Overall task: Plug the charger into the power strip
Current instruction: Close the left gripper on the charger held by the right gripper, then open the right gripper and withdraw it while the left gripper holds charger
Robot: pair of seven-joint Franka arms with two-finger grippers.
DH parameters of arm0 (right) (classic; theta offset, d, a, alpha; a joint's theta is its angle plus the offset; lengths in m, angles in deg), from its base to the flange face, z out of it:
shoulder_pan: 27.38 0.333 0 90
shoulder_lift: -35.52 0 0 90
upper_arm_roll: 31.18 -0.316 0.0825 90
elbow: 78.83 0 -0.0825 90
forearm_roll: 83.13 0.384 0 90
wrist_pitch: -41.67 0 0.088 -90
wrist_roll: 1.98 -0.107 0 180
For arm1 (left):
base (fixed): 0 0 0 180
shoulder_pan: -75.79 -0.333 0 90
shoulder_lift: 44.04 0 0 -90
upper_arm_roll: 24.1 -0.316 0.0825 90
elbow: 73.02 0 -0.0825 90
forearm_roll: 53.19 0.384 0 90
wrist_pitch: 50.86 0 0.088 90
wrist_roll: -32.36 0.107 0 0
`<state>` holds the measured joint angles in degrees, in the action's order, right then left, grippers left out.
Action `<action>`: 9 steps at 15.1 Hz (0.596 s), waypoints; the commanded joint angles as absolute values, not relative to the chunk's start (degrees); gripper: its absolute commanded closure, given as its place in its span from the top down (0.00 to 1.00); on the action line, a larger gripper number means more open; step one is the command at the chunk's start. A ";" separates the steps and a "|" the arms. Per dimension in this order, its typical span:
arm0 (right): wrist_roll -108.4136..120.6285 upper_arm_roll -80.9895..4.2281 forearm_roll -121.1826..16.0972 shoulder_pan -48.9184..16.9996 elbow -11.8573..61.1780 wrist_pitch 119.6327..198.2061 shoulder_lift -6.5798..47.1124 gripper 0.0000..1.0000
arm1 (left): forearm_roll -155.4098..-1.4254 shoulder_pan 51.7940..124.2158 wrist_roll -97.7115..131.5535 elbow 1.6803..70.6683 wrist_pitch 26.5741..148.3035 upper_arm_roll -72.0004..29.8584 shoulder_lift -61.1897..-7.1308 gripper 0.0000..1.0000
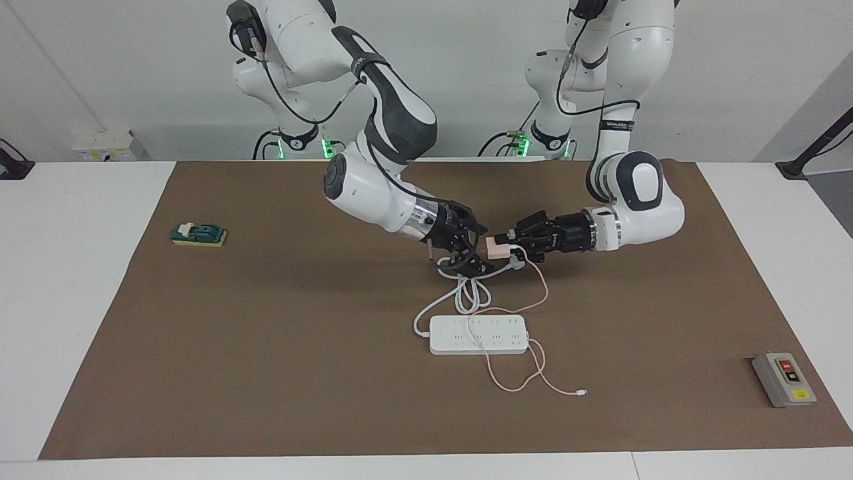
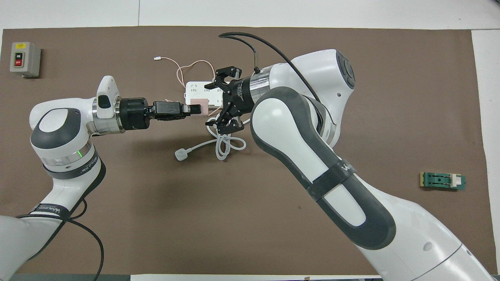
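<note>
Left claw (image 1: 508, 248) grips charger (image 1: 496, 249); right claw (image 1: 468, 248) spread beside it

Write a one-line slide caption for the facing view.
Left gripper holds the charger above the mat; open right gripper beside it, power strip waiting below.

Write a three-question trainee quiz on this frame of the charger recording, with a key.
1. True or false: the charger is already plugged into the power strip.
2. Which gripper holds the charger? A) left gripper B) right gripper
3. Fill in: the pink cable trails down from the charger and crosses the ____.

Key: 1 false, it is held in the air. 2 A; the right gripper is open beside it. 3 power strip.
</note>
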<state>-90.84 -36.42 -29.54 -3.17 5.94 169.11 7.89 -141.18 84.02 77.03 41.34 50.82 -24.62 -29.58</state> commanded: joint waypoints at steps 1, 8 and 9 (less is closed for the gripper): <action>-93.03 -36.54 -29.60 -6.10 2.39 167.89 7.48 1.00 | -136.44 82.04 77.19 38.87 50.57 -24.71 -29.54 0.00; -85.52 -36.63 -44.97 -18.76 -1.13 153.06 12.39 1.00 | -112.91 75.71 77.10 31.23 48.73 -24.89 -29.46 0.00; -81.21 -36.54 -46.90 -19.64 -1.13 150.68 13.71 1.00 | -109.22 74.66 77.10 29.30 47.68 -24.89 -29.37 0.00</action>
<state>-86.92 -35.98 -42.98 -18.24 -1.07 154.20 11.09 -115.54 76.83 77.03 33.26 50.19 -25.12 -29.65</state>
